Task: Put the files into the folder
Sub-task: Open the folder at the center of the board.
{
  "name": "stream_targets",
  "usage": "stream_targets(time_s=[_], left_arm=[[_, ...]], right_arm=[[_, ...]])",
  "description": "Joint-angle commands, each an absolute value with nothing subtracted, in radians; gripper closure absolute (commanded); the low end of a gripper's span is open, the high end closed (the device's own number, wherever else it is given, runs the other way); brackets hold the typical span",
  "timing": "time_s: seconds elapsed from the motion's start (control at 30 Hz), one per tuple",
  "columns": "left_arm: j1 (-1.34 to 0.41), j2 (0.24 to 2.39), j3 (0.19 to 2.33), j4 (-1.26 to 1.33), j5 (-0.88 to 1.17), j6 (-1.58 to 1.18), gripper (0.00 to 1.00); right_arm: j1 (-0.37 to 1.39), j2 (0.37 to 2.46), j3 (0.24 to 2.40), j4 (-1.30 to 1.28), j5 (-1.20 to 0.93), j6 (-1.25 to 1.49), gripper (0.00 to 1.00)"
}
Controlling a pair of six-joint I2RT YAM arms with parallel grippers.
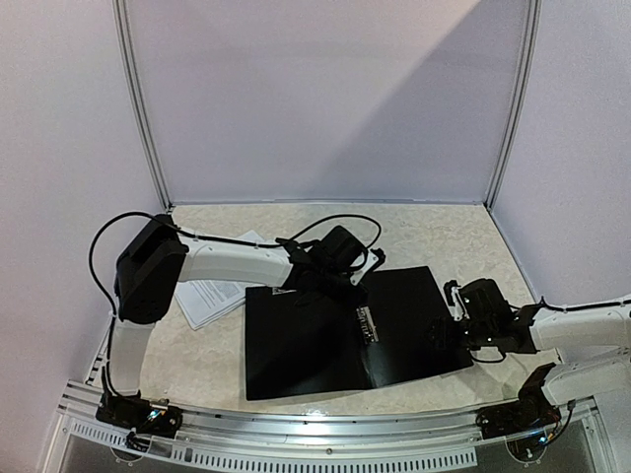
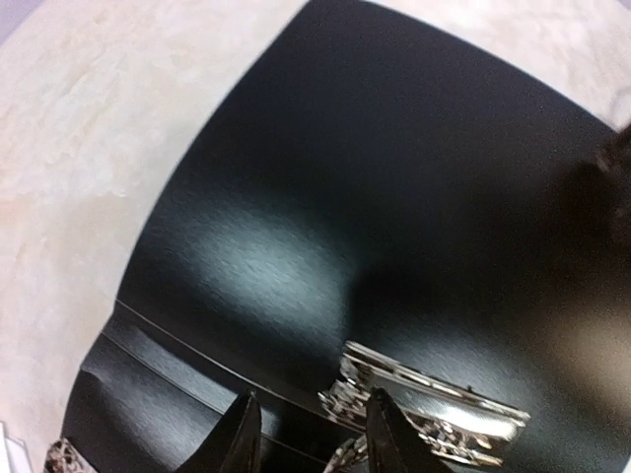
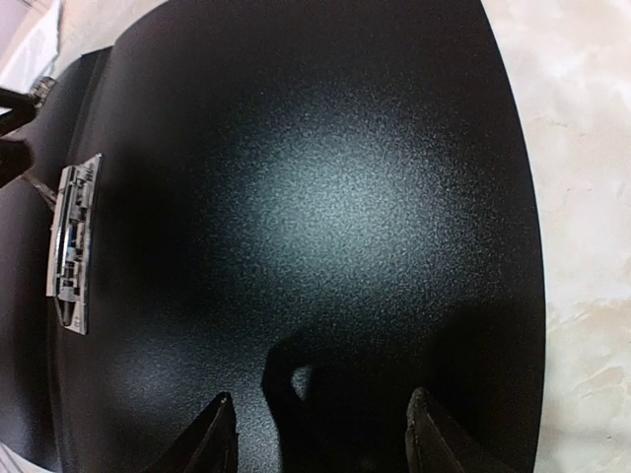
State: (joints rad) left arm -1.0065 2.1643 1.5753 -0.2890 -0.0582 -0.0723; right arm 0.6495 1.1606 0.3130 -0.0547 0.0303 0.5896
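While the folder [image 1: 306,345] lies open on the surface [image 1: 434,232], the files [image 1: 212,296] are seen just left of it, partly hidden under the nearer left arm [image 1: 232,261]. Left jaws are held part-open above the clip [image 1: 368,323], right jaws wider above the folder's right half; nothing is gripped.

Occlusions and limits, overhead and left wrist views.
White printed paper sheets [image 1: 210,296] at 9 o'clock: partly hidden by white left arm [image 1: 232,261] and flat black open folder [image 1: 306,345]; print too small to read. Silver metal clip [image 2: 434,399]: detail blurred.
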Motion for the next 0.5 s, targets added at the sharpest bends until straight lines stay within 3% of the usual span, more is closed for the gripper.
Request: stream_targets(time_s=[0.0, 0.47], left_arm=[[-0.957, 2.216, 1.631, -0.321, -0.056, -0.088, 0.63], [-0.917, 2.27, 1.653, -0.265, -0.025, -0.124, 0.64]], right_arm=[[0.65, 1.173, 0.206, -0.121, -0.107, 0.671, 0.44], [0.652, 1.04, 0.148, -0.179, -0.109, 0.725, 0.46]])
